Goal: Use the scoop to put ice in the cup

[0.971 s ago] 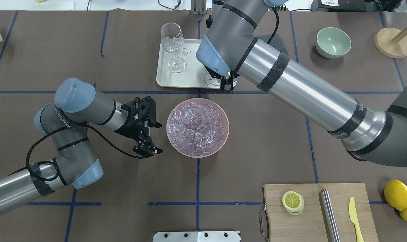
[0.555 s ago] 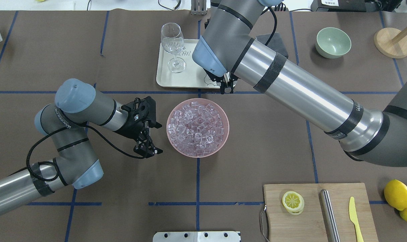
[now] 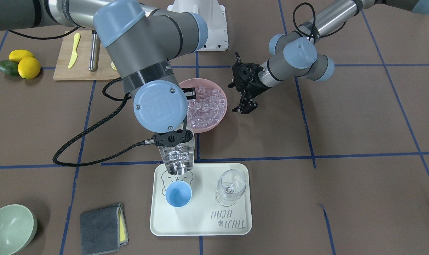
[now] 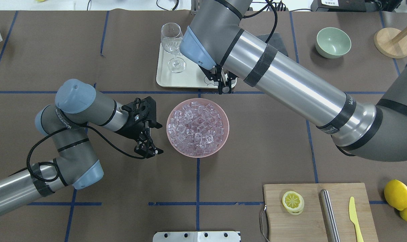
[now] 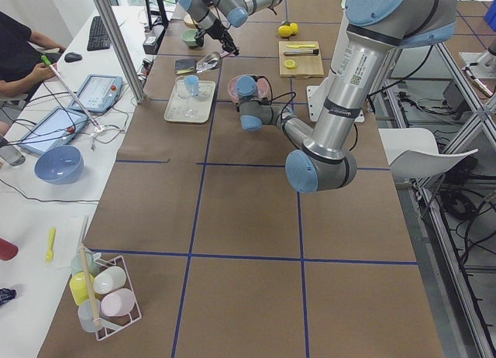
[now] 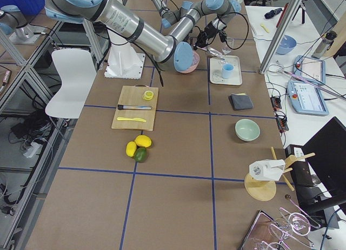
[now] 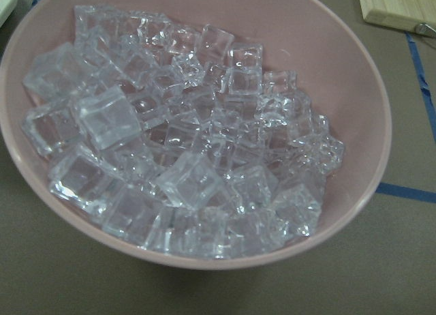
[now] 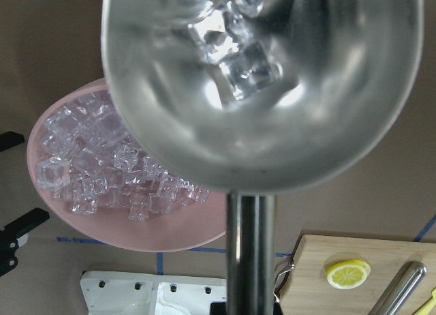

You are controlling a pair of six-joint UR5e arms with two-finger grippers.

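My right gripper (image 3: 172,138) is shut on the handle of the steel scoop (image 3: 176,157). The scoop tilts down with its lip just above the light-blue cup (image 3: 178,194), which stands empty on the white tray (image 3: 200,198). Clear ice (image 3: 175,156) lies in the trough, and the right wrist view shows the ice (image 8: 235,63) in the scoop (image 8: 272,117). In the overhead view the arm hides the cup. The pink bowl (image 4: 197,127) is heaped with ice (image 7: 177,151). My left gripper (image 4: 150,137) stands open just left of the bowl, holding nothing.
A stemmed wine glass (image 3: 230,187) shares the tray beside the cup. A grey cloth (image 3: 103,223) and pale green bowl (image 3: 9,228) lie nearby. The cutting board (image 4: 317,211) holds a lemon slice, steel cylinder and yellow knife, with lemons (image 4: 397,195) beside it.
My right arm has moved only slightly over the tray, holding the loaded scoop near the cup. The left arm and the pink bowl have not moved.
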